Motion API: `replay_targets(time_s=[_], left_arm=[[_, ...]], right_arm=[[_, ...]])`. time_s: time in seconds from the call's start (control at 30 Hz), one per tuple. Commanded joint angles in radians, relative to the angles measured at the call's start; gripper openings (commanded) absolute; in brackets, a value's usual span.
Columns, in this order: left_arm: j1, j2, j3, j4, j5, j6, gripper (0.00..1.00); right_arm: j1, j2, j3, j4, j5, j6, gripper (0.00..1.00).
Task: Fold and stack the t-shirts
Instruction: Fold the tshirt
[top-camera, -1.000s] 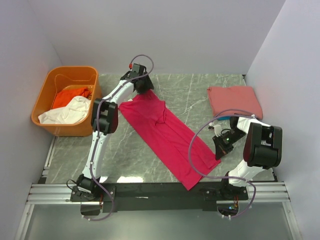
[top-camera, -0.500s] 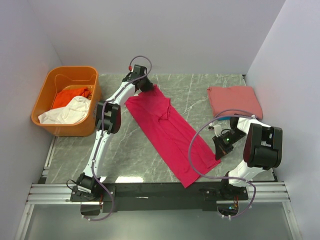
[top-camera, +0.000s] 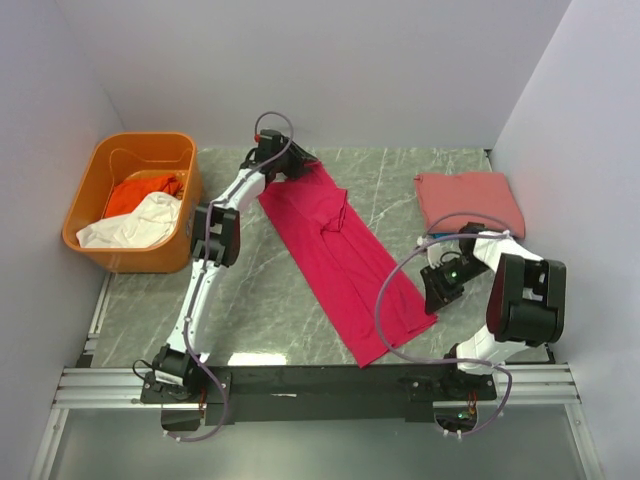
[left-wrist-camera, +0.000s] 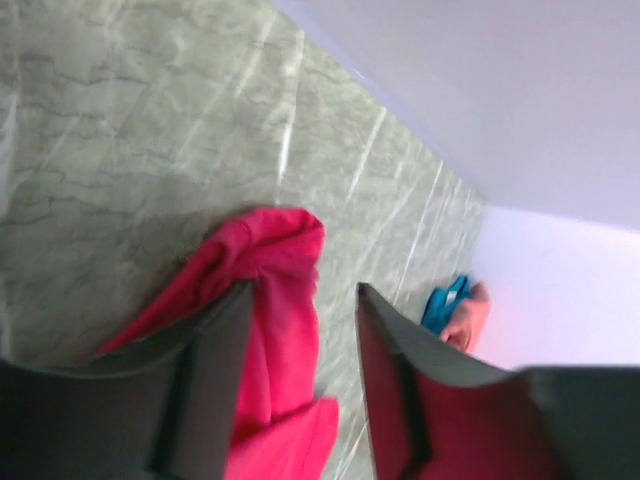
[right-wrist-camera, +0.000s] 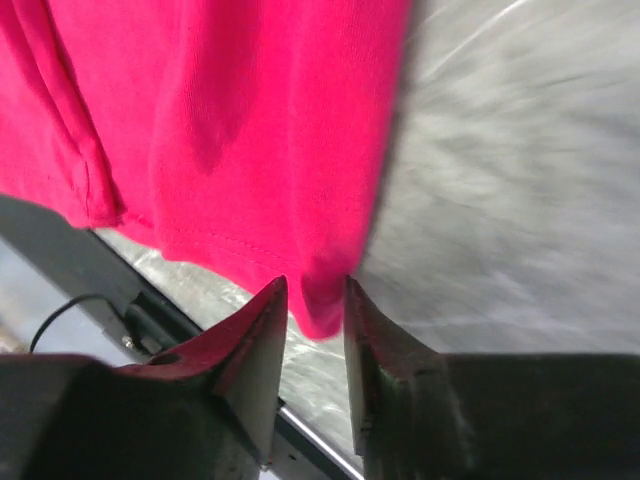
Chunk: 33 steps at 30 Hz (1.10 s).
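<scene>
Plain pale walls (top-camera: 350, 70) enclose a grey-green marbled tabletop (top-camera: 400, 190), smooth enough, I judge, for cloth to slide. Across its middle a large crimson-pink cloth t-shirt (top-camera: 340, 255) lies as a long band from far left to near right, likely soft, light and limp, best taken at corners or hems; a folded salmon-pink t-shirt (top-camera: 468, 198) sits far right. The left gripper (left-wrist-camera: 303, 290) stands released at the band's far end, cloth loose between its fingers (left-wrist-camera: 215, 380), while the right gripper (right-wrist-camera: 314, 285) has the near corner between narrowly parted fingers; whether it pinches cannot be told.
</scene>
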<state>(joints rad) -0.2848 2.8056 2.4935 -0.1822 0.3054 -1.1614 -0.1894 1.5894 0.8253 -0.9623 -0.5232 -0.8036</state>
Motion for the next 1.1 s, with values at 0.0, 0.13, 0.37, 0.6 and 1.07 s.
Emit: replay_targets(time_s=[0.0, 0.13, 0.37, 0.6, 1.07], left_arm=[[0.033, -0.2, -0.042, 0.098, 0.058, 0.099, 0.55], [0.065, -0.484, -0.174, 0.086, 0.087, 0.262, 0.64], [0.073, -0.972, -0.66, -0.017, -0.066, 0.549, 0.7], [0.116, -1.423, -1.35, -0.013, -0.153, 0.606, 0.72], [0.153, -2.081, -1.843, -0.053, -0.104, 0.617, 0.98]], right_arm=[[0.005, -0.106, 0.095, 0.04, 0.014, 0.035, 0.39], [0.025, -0.144, 0.167, 0.063, 0.037, 0.063, 0.45], [0.276, -0.199, 0.175, 0.144, -0.098, -0.025, 0.51], [0.335, 0.113, 0.541, 0.405, -0.09, 0.601, 0.48], [0.38, 0.684, 1.038, 0.648, 0.097, 1.294, 0.56]])
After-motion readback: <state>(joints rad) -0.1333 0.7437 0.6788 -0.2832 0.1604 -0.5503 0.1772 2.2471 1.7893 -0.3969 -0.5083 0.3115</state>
